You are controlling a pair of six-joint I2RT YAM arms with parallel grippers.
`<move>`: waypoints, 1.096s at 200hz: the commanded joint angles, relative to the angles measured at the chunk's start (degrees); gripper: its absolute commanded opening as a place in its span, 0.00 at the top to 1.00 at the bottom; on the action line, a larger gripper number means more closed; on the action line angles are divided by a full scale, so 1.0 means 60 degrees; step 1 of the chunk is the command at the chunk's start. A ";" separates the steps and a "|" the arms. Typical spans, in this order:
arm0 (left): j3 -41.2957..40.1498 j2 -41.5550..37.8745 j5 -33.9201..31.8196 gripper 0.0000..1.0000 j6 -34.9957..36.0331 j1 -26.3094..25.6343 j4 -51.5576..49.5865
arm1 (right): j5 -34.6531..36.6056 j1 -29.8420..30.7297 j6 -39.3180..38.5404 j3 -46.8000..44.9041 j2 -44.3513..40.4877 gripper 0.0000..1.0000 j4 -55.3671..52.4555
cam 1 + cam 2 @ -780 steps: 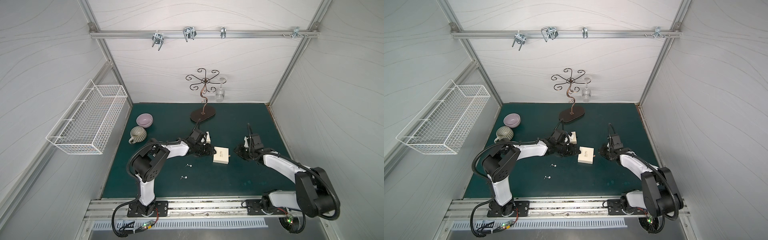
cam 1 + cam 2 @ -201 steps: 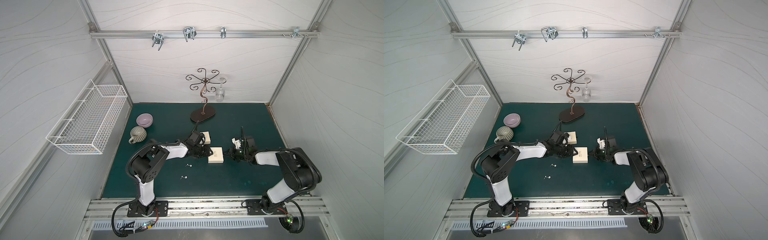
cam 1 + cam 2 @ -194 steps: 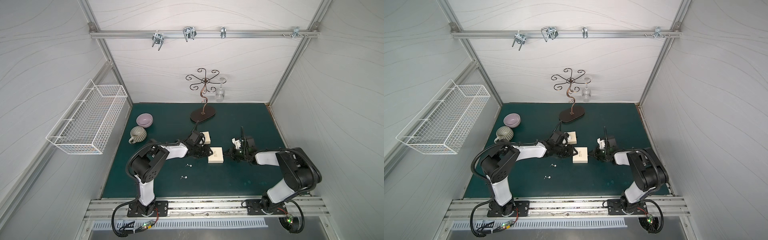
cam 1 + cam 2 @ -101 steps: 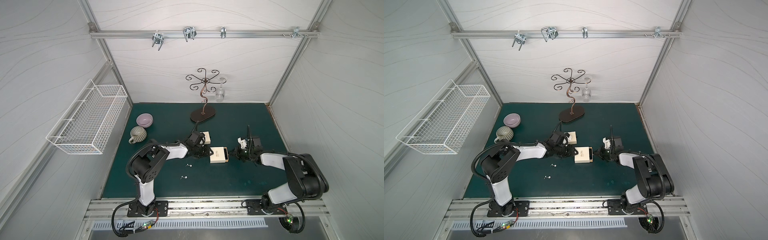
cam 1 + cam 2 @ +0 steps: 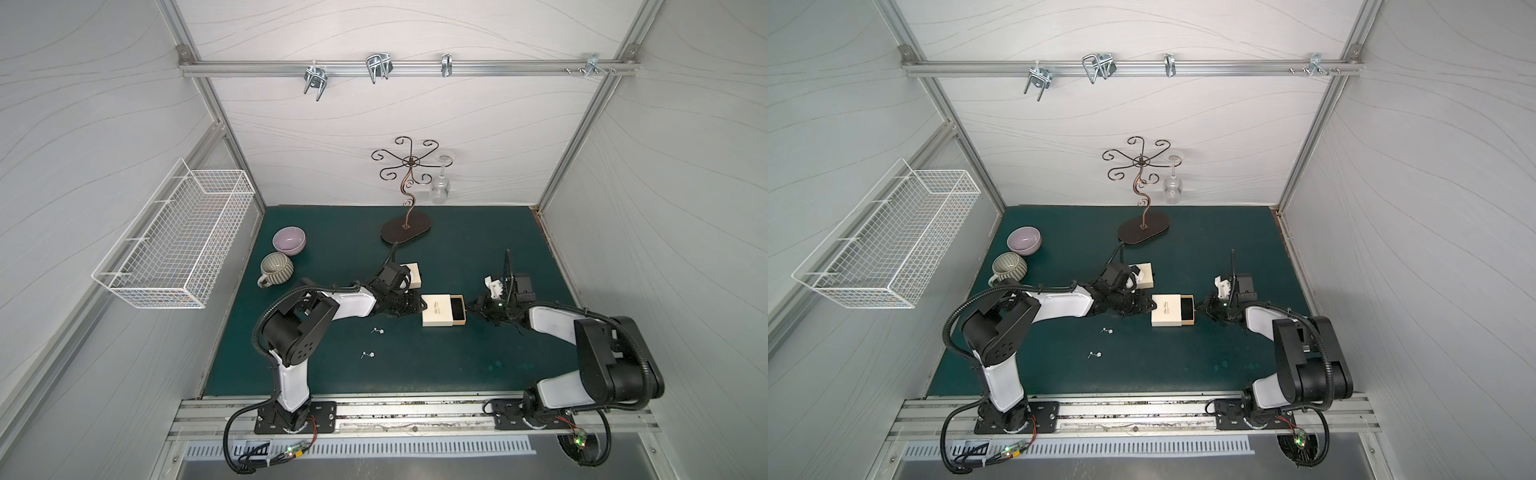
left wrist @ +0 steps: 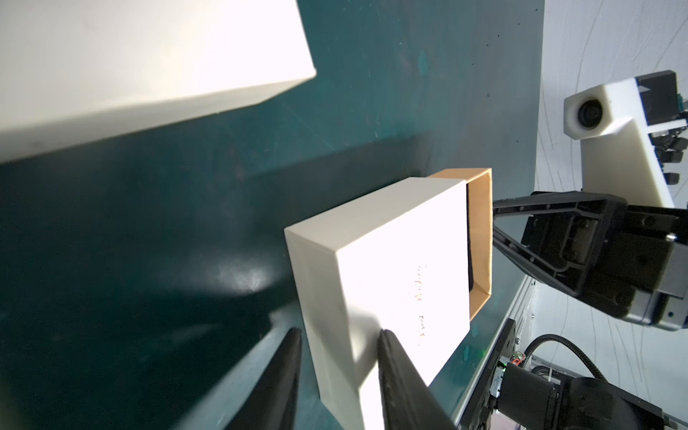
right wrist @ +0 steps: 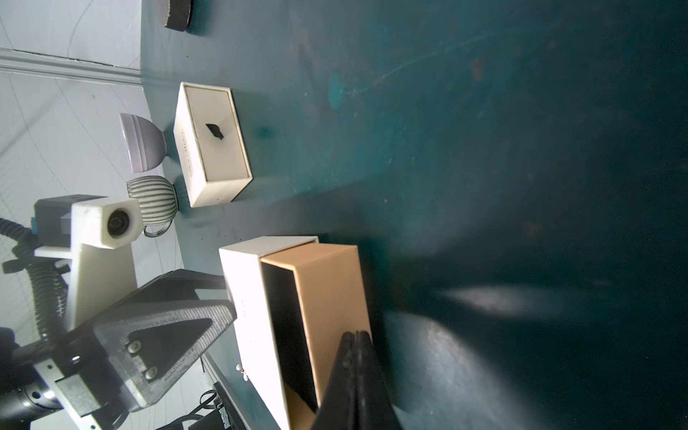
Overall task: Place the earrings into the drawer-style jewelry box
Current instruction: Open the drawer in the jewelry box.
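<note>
Two earrings [image 5: 377, 331] lie on the green worktop [image 5: 415, 374] beside the drawer-style jewelry box [image 5: 441, 322], whose sleeve [image 5: 434, 313] the left gripper [image 5: 419, 309] clasps while the right gripper [image 5: 470, 308], pinched shut, touches its part-open drawer [image 5: 457, 311].

Drawer-style jewelry box [image 5: 434, 318] lies flat mid-bench: a cream sleeve with faint lettering on top, and its tan drawer [image 5: 458, 311] slid partway out toward 3 o'clock, dark lining showing. The earrings [image 5: 377, 331] glint tiny and silvery on the green near the box's 9 o'clock. A second speck [image 5: 368, 354] lies farther out at 8 o'clock. Both are outside the drawer.
</note>
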 commanded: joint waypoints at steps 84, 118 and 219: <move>-0.0070 0.0130 -0.0214 0.64 0.0245 0.0051 -0.0286 | 0.0105 -0.0473 -0.0571 -0.0101 -0.0517 1.00 -0.0687; -0.0056 0.0129 -0.0185 0.64 0.0258 0.0063 -0.0291 | 0.0251 -0.0597 -0.0680 -0.0101 -0.0614 1.00 -0.0850; -0.0114 0.0087 -0.0082 0.64 0.0307 0.0061 -0.0227 | 0.0365 -0.0932 -0.0751 0.0028 -0.0254 1.00 -0.0940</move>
